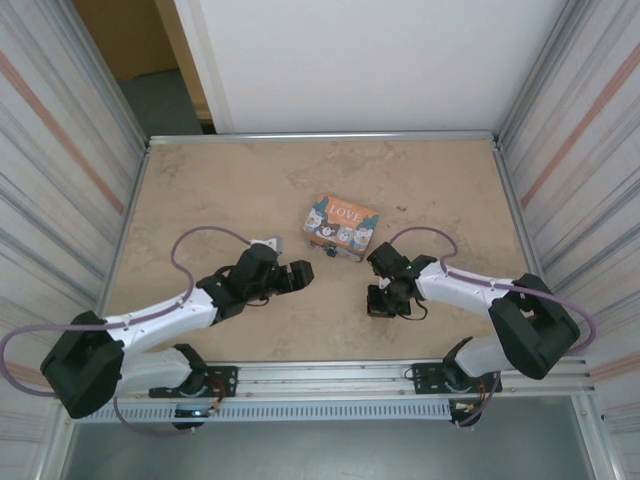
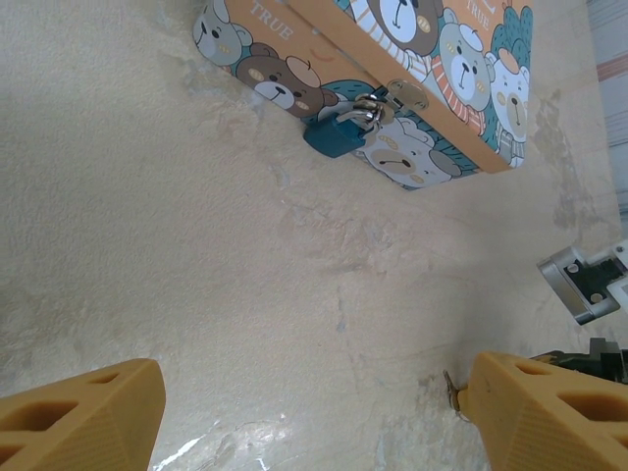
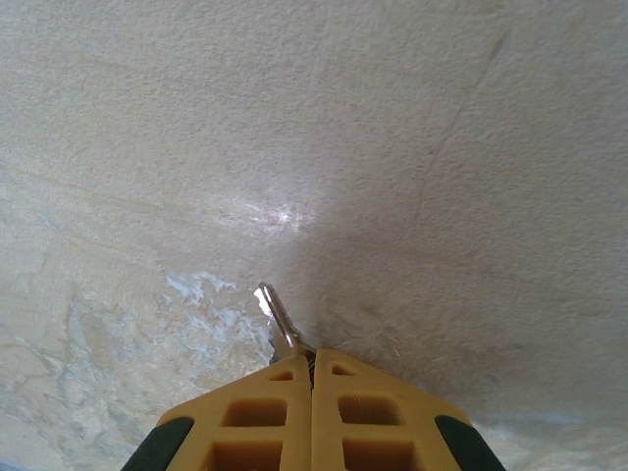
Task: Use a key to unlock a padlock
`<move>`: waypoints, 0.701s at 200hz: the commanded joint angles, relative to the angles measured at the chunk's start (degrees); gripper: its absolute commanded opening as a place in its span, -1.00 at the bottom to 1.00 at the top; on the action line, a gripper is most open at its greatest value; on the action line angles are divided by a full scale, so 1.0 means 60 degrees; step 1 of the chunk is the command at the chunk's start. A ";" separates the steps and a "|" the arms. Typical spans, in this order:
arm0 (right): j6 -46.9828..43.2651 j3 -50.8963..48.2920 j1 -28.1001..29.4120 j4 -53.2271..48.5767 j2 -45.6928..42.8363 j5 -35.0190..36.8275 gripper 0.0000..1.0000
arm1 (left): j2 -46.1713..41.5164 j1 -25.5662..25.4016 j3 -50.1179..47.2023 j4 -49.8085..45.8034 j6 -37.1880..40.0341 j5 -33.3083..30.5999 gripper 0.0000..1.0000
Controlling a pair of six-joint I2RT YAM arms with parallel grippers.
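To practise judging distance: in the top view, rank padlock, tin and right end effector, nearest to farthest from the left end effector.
From the left end effector:
1. The padlock, just ahead.
2. The tin it hangs on, just behind; its near corner is almost as close.
3. The right end effector, off to the right, gripping the key.
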 commanded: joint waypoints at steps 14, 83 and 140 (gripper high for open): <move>0.0007 -0.0175 0.0073 0.0241 -0.0488 0.0297 -1.00 | -0.0574 -0.0032 0.0168 -0.0492 0.0043 -0.0503 0.64; 0.0482 -0.0769 -0.0066 0.1923 -0.2715 -0.0223 -1.00 | -0.1844 0.0439 -0.0164 -0.0293 -0.0698 -0.0035 0.64; 0.0793 -0.0644 -0.0132 0.2762 -0.4195 -0.0230 -1.00 | -0.2316 0.0606 -0.0218 0.0510 -0.2893 0.0782 0.61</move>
